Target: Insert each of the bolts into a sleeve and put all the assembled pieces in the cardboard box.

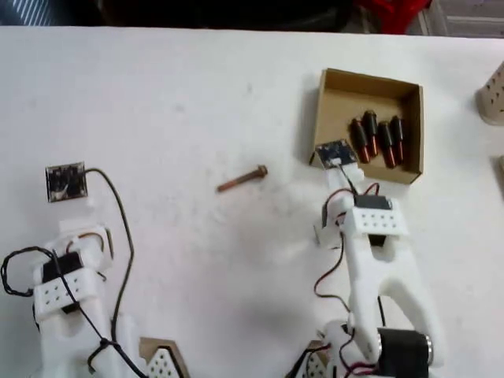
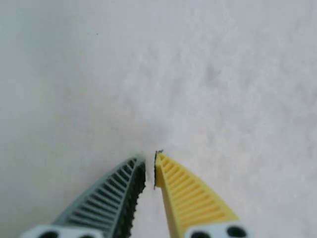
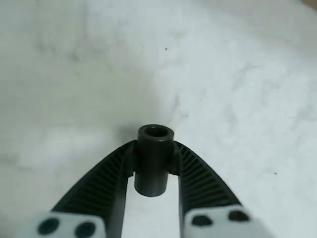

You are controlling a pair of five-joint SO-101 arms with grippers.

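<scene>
I count four assembled pieces (image 1: pixel 378 140) in the cardboard box (image 1: pixel 337 110) at upper right, one bolt (image 1: pixel 242 179) loose mid-frame on the worktop (image 1: pixel 157 102), right claw (image 3: pixel 154 147) clamped on a sleeve (image 3: pixel 154 163), and left claw (image 2: pixel 150 166) together and empty, so I judge that one assembly remains.

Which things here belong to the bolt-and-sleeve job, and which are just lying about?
Job: loose bolt; sleeve held in the right gripper; cardboard box; four assembled pieces inside it.
Lying about: white perforated block at the high view's right edge; perforated piece at its bottom edge.
</scene>
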